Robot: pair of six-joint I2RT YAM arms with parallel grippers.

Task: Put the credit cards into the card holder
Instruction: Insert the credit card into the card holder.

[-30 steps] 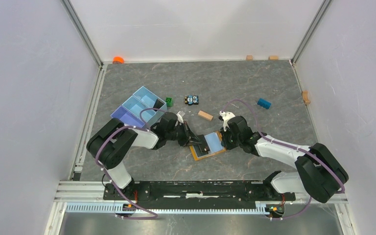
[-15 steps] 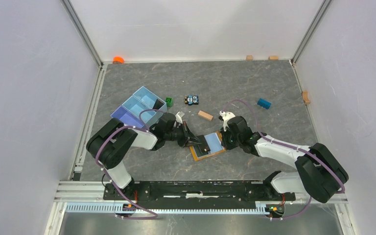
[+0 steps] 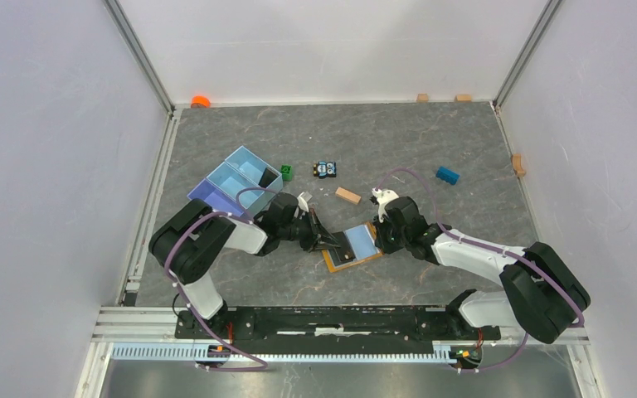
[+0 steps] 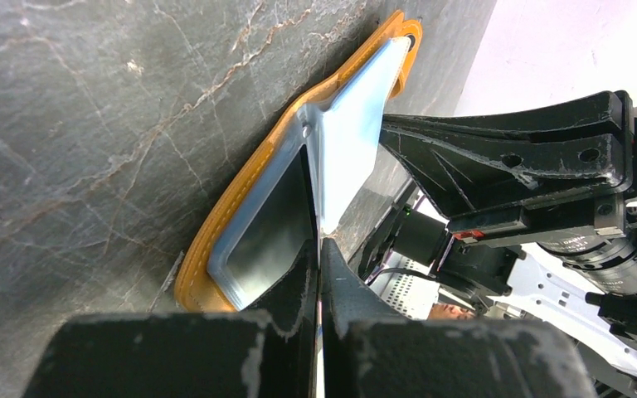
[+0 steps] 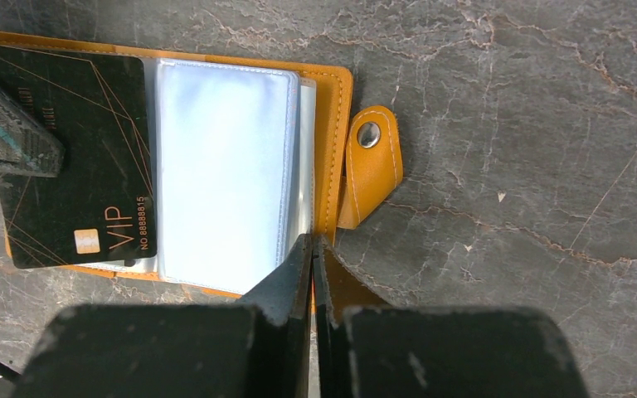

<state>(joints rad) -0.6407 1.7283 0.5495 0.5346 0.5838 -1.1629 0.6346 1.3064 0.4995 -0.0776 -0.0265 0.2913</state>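
Holder [image 5: 332, 149]: orange stitched leather with snap tab, open flat on grey marbled counter [image 5: 506, 124], clear plastic sleeves showing. Card [image 5: 75, 157]: glossy black, "VIP" print, lying over one half, clamped edgewise in left tool [image 4: 318, 249]. Right tool [image 5: 312, 245]: fingers together, tip at holder's rim.

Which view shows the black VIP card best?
Right wrist: the black VIP card lies face-up on the open card holder, print legible. Top external shows only a small dark patch; left wrist sees it at a grazing angle.
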